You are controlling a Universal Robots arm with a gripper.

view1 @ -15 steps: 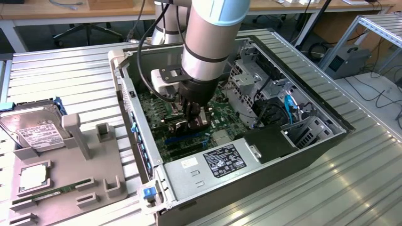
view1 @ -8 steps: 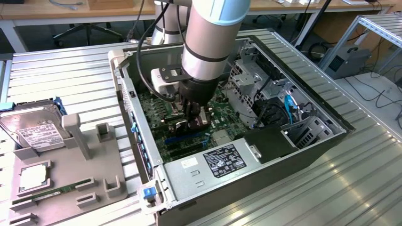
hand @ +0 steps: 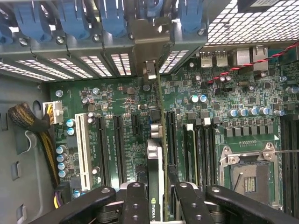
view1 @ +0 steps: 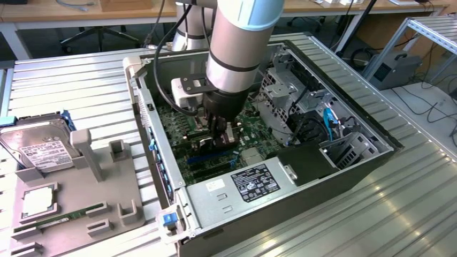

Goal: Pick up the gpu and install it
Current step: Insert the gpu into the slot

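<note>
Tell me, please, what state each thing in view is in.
gpu: on edge in the pincer, over the motherboard; seating unclear.
pincer: shut on the gpu.
case: side open.
CPU socket: empty.
hard drive: on edge on the tray, outside the case.
memory stick: on edge on the tray, uninstalled.

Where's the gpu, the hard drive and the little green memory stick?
gpu (hand: 155,161), wrist view, on its thin edge.
hard drive (view1: 42,152), exterior view, on its white label.
memory stick (view1: 64,218), exterior view, middle of its green strip.
</note>
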